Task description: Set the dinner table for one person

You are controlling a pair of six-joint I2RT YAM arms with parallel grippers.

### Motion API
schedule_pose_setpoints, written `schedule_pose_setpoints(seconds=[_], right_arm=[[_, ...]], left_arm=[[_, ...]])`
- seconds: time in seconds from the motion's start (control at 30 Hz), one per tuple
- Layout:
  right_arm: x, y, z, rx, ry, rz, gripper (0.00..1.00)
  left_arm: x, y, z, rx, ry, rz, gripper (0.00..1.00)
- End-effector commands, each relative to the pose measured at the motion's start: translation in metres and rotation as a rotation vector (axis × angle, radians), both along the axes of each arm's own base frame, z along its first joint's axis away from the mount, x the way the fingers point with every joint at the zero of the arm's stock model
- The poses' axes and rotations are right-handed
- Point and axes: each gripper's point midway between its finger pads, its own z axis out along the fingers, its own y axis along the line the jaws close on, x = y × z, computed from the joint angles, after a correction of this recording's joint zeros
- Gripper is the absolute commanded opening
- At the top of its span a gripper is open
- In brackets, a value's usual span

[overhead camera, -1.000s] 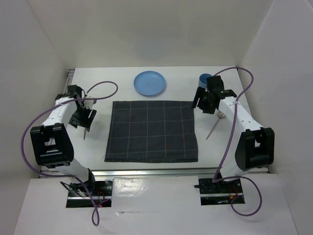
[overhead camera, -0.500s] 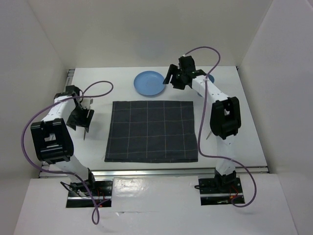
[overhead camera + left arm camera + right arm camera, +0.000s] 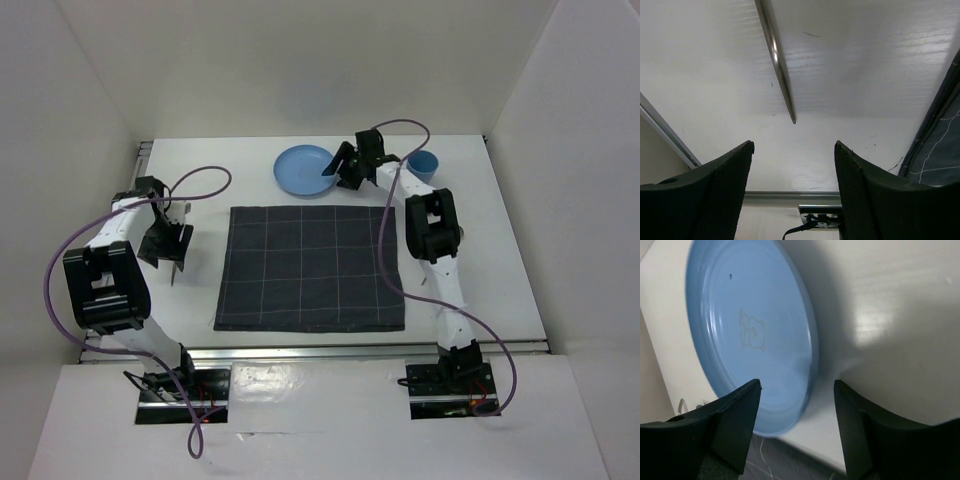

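Observation:
A blue plate lies on the white dinner table at the back middle. My right gripper is open at the plate's right rim; in the right wrist view its jaws stand either side of the rim of the plate, not touching it. A blue cup stands behind the right arm. My left gripper is open and empty, low over the table at the left. A thin metal utensil lies just ahead of it.
A dark grey checked mat lies in the middle of the table; its edge shows in the left wrist view and the right wrist view. White walls close in the left, back and right sides.
My right arm has swung from the right side by the cup over to the blue plate's right rim, still open. The left arm has barely moved.

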Motion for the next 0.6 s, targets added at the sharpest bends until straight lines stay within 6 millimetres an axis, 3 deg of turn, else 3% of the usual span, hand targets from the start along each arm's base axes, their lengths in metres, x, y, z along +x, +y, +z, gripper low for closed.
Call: schedule_pose_setpoints(seconds=[0.0,0.07,0.1,0.13,0.23,0.3,0.33,0.37,0.43,0.47,0.57], right_arm=[[0.014,0.012,-0.02,0.057,0.008,0.012,0.67],[0.011,0.011,-0.029,0.057,0.03,0.005,0.56],[0.003,0.015,-0.04,0.106,0.069,-0.002,0.44],[0.007,0.012,-0.035,0.141,0.061,-0.013,0.3],[0.002,0.007,-0.034,0.158,0.074,-0.003,0.0],[-0.001,0.013,-0.014,0.174,0.027,0.065,0.0],[-0.01,0.024,0.001,0.223,0.007,0.153,0.0],[-0.01,0.029,0.031,0.246,-0.06,0.211,0.0],[-0.019,0.036,0.061,0.228,-0.138,0.306,0.0],[-0.027,0.042,0.099,0.221,-0.199,0.336,0.0],[-0.056,0.036,0.15,0.18,-0.286,0.378,0.0]], left_arm=[[-0.003,-0.005,-0.009,-0.027,0.019,0.019,0.73],[-0.004,-0.005,-0.011,-0.028,0.02,0.019,0.73],[-0.006,-0.005,-0.011,-0.028,0.021,0.019,0.73],[-0.005,-0.007,-0.008,-0.05,0.003,0.024,0.73],[-0.005,-0.01,-0.003,-0.098,-0.011,0.029,0.73],[-0.006,-0.006,0.0,-0.095,-0.022,0.039,0.73],[-0.006,-0.006,0.0,-0.095,-0.022,0.039,0.73],[-0.004,-0.006,0.0,-0.093,-0.031,0.038,0.73],[-0.004,-0.003,0.0,-0.093,-0.032,0.047,0.73],[-0.008,-0.004,-0.003,-0.096,-0.021,0.048,0.73],[-0.005,-0.003,-0.003,-0.093,-0.032,0.048,0.73]])
